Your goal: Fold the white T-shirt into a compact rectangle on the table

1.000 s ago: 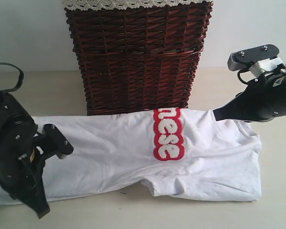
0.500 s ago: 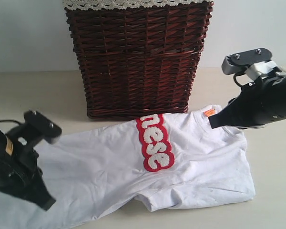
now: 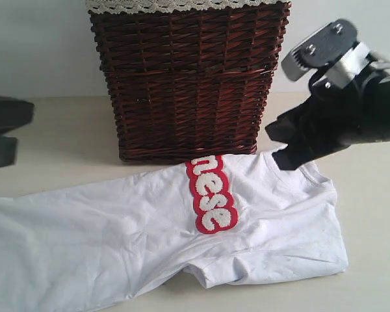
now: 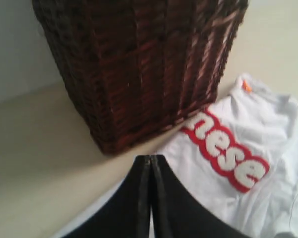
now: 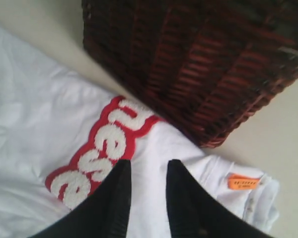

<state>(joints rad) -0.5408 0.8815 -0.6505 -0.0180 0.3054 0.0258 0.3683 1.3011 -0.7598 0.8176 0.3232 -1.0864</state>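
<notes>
The white T-shirt (image 3: 149,234) lies spread and wrinkled on the table (image 3: 58,140), its red band (image 3: 212,195) of fuzzy white letters near the middle. My right gripper (image 5: 148,166) hovers part open well above the shirt (image 5: 30,124) by the collar and its orange tag (image 5: 243,181), with nothing between its fingers. In the exterior view that gripper (image 3: 283,151) is above the shirt's upper right corner. My left gripper (image 4: 150,157) is shut and empty, pointing at the gap between basket and shirt (image 4: 280,131). Only a dark part of the left arm (image 3: 3,127) shows at the left edge.
A tall dark brown wicker basket (image 3: 188,78) with white lace trim (image 3: 182,5) stands at the back, its base touching the shirt's upper edge. A plain white wall (image 3: 39,45) runs behind it. Bare table shows at the left and the right of the basket.
The left arm has pulled back from the shirt's lower left to the left edge. The right gripper has opened and lifted off the collar. The shirt now lies still.
</notes>
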